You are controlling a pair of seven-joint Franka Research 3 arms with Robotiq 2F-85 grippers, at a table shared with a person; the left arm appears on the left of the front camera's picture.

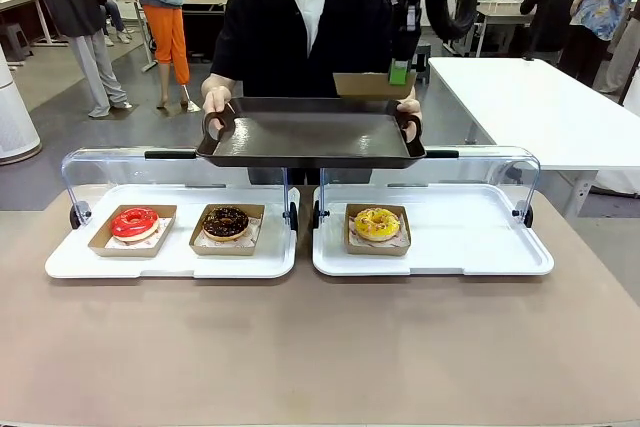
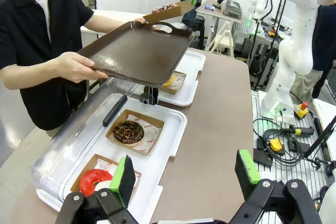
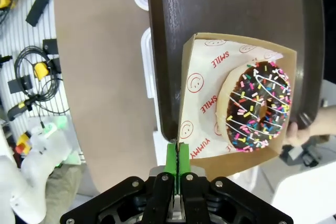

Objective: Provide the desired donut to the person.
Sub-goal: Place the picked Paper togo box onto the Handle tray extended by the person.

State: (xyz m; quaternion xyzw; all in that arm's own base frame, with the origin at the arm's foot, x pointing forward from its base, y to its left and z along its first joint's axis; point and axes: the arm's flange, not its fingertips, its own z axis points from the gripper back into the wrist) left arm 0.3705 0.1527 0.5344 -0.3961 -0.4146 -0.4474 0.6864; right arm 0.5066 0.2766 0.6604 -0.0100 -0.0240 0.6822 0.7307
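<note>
The person (image 1: 300, 27) in a black shirt stands at the far side and holds a dark brown serving tray (image 1: 310, 135) level with both hands. My right gripper (image 3: 178, 160) is shut on the edge of a cardboard tray (image 3: 210, 129) that carries a chocolate donut with coloured sprinkles (image 3: 257, 106). It hangs over the serving tray's (image 3: 226, 3) far right corner. In the front view the right gripper (image 1: 398, 75) and its cardboard tray (image 1: 372, 84) sit just above the serving tray. My left gripper (image 2: 185, 174) is open over the table's near left, holding nothing.
Two white display trays (image 1: 440, 247) with raised clear covers (image 1: 140, 159) lie on the table. They hold a red donut (image 1: 134, 222), a chocolate donut (image 1: 226, 222) and a yellow donut (image 1: 376, 223), each in a cardboard tray. The brown table (image 1: 320, 347) runs bare along the near side.
</note>
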